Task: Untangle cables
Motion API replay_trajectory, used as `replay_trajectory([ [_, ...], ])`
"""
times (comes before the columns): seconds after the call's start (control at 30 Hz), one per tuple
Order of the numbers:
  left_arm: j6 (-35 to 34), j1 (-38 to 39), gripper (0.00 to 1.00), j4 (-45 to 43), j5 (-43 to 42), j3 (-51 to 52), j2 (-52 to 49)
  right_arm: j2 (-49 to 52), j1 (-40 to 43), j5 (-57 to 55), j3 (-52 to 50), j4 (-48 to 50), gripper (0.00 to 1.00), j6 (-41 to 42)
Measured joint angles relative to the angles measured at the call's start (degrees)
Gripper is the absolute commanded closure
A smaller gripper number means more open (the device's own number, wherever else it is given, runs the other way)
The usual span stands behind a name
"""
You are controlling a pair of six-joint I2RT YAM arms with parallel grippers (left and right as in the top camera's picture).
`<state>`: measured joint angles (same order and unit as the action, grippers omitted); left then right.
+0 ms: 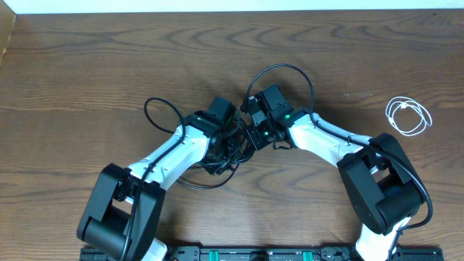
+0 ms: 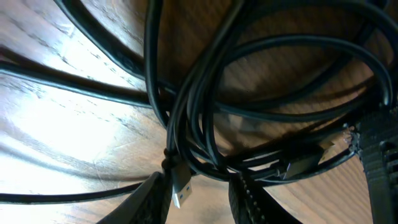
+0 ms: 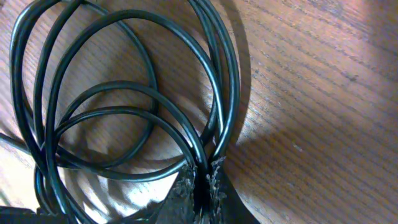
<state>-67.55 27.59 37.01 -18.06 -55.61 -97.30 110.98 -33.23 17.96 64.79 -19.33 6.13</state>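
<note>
A tangle of black cables (image 1: 220,161) lies at the table's middle, with one loop (image 1: 148,109) reaching left and the right arm's own cable arching up behind that arm. My left gripper (image 1: 232,143) is down in the tangle. In the left wrist view its gripper (image 2: 202,186) is partly open over crossing black strands (image 2: 211,167), and a USB plug (image 2: 180,190) hangs by its left finger (image 2: 149,202). My right gripper (image 1: 254,135) is beside it. In the right wrist view its gripper (image 3: 202,182) is shut on one black strand (image 3: 198,155) of a coil. A white cable (image 1: 408,116) lies coiled apart, far right.
The two arms meet nose to nose over the tangle, their grippers almost touching. The brown wooden table (image 1: 87,65) runs to a pale back edge at the top. The arm bases stand at the front edge (image 1: 254,254).
</note>
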Motion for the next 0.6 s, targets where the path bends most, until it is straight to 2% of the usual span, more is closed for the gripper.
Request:
replay_trajectory([
  [0.3,-0.7,0.3,0.59,0.1,0.5,0.0,0.0,0.0,0.0,0.0,0.0,0.0,0.96,0.0],
  [0.6,-9.4,0.4,0.6,0.1,2.6,0.0,0.0,0.0,0.0,0.0,0.0,0.1,0.96,0.0],
])
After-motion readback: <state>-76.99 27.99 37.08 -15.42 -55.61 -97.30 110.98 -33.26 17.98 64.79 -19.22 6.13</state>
